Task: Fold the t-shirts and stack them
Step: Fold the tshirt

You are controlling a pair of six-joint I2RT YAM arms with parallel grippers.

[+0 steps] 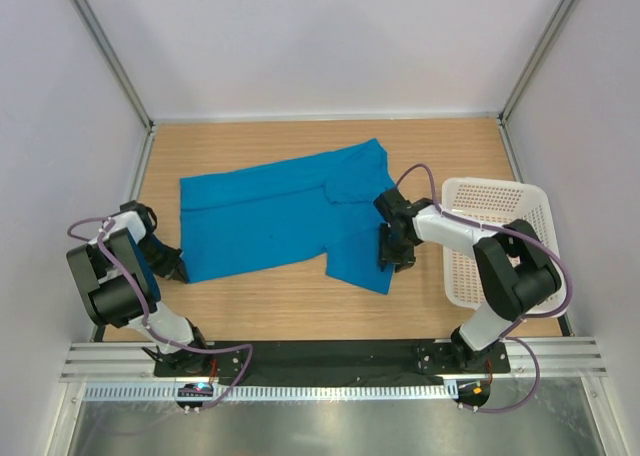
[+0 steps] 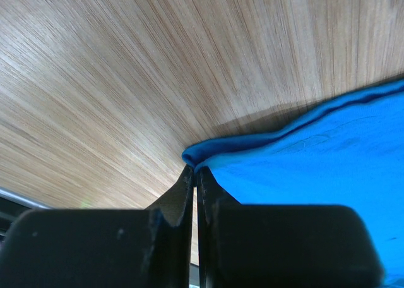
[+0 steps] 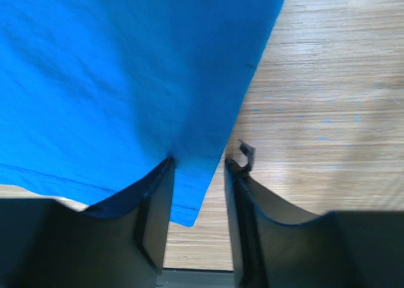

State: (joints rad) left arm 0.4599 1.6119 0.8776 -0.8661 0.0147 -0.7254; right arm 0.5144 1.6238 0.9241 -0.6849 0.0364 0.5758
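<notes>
From above, the t-shirt (image 1: 270, 221) is lying across the middle of the wooden surface (image 1: 300, 306), spread wide. One sleeve is angling toward the far right and a flap of cloth is hanging toward the near edge. The left claw (image 1: 172, 266) is sitting at the shirt's near left corner and the right claw (image 1: 395, 248) at its near right edge. A white lattice basket (image 1: 520, 201) is standing just right of that arm. Judging by this, the folding is only beginning: both arms are taking hold of the near hem so they can carry it over.

At the left wrist, the left claw (image 2: 196, 177) is showing its two dark fingers pressed together, apparently pinching the tip of the hemmed corner. The t-shirt (image 2: 315, 168) is looking soft and matte, its doubled edge curling slightly off the streaky wood grain (image 2: 126, 79).

At the right wrist, the right claw (image 3: 197, 168) is standing apart, with the shirt's corner lying in the gap between its fingers. The blue cloth (image 3: 126, 67) is showing gentle wrinkles and a stitched hem, with bare wood (image 3: 328, 98) beside it.

The next move is probably calling for this claw to close on the edge, then for both arms to lift evenly so the limp cloth is not dragging or bunching.
</notes>
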